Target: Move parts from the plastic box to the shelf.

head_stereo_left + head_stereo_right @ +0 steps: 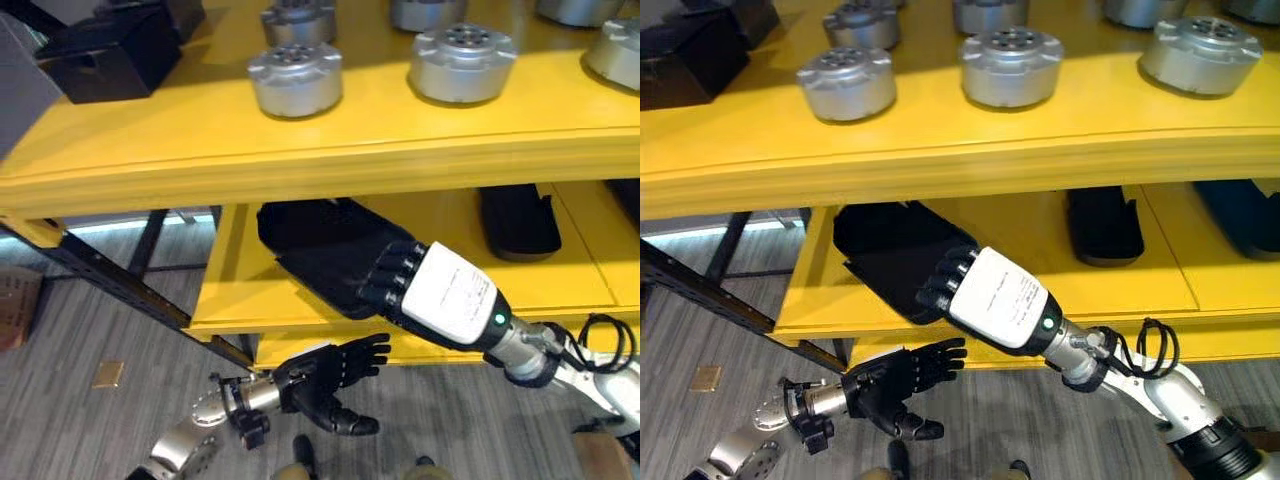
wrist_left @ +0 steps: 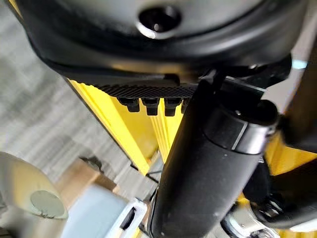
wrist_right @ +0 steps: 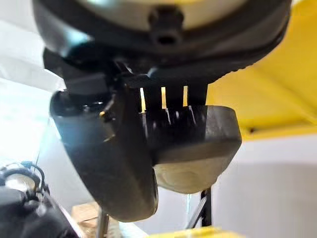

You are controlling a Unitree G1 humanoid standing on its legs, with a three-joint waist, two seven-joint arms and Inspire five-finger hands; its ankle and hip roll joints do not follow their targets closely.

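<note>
The right hand (image 1: 405, 280) grips a flat black moulded part (image 1: 330, 250) on the lower level of the yellow shelf (image 1: 300, 150); the left hand (image 1: 325, 385) hangs open below it.

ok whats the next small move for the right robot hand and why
Probably set the black part flat on the lower shelf and let go. The right robot hand grips it at the shelf's front edge, already over the board. The left robot hand hangs open below.
</note>
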